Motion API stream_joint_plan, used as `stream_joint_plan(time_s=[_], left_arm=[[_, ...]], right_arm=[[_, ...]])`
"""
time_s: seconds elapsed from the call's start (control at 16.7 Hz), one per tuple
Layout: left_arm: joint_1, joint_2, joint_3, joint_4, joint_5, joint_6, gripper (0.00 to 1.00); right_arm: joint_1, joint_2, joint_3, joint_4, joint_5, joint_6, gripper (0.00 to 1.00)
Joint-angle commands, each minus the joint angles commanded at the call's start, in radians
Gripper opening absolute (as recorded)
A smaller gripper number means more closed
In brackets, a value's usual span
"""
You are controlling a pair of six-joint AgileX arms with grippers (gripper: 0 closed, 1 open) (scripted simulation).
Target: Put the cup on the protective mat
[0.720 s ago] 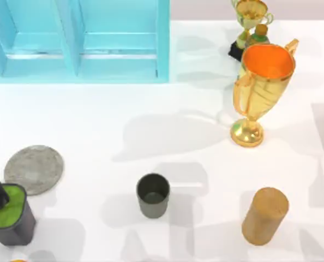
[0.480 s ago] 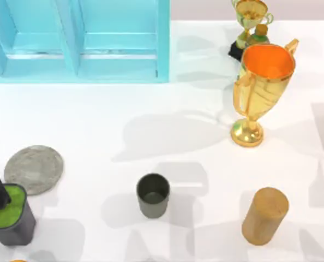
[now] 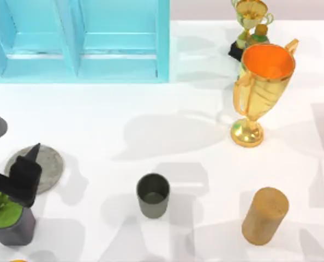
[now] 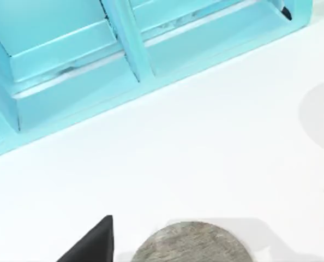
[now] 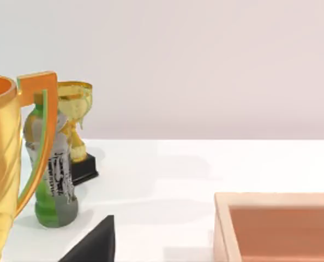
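The white table [image 3: 151, 103] is carrying everything. The pale blue cabinet [image 3: 80, 41] is standing along the far edge on the left side. The large gold trophy cup with orange inside [image 3: 262, 87] is standing upright on the right side, with a smaller gold trophy [image 3: 251, 16] and a green bottle [image 5: 52, 169] behind it. The wooden-tan cylinder [image 3: 265, 215] is standing near the front on the right.

The left gripper [image 3: 24, 174] is reaching in from the left edge, hanging over the near edge of the flat round grey stone-textured mat [image 3: 39, 166] and just above the dark square pot with green plant [image 3: 6, 218]. It is carrying nothing; whether its fingers are apart or together, cannot tell. One dark fingertip [image 4: 94, 243] is showing beside the mat in the left wrist view.

The small dark olive-grey handleless cup [image 3: 153, 195] is standing upright near the front centre, well apart from the mat, untouched.

The right arm is staying parked on the right; finger spacing cannot be told.
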Motion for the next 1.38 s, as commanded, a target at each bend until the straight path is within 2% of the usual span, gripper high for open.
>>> stream_joint_plan(time_s=[0.42,0.78,1.02,1.38], left_arm=[[-0.3,0.687,0.534,-0.455,0.0,0.273,1.0],[-0.498,1.117,0.898,-0.748,-0.001,0.454,1.0],[-0.564,1.256,1.024,-0.845,-0.001,0.513,1.0],[-0.566,1.269,1.034,-0.853,-0.001,0.518,1.0]], right_arm=[[0.0,0.0,0.0,0.0,0.0,0.0,1.0],[0.0,0.0,0.0,0.0,0.0,0.0,1.0],[0.0,0.0,0.0,0.0,0.0,0.0,1.0],[0.0,0.0,0.0,0.0,0.0,0.0,1.0]])
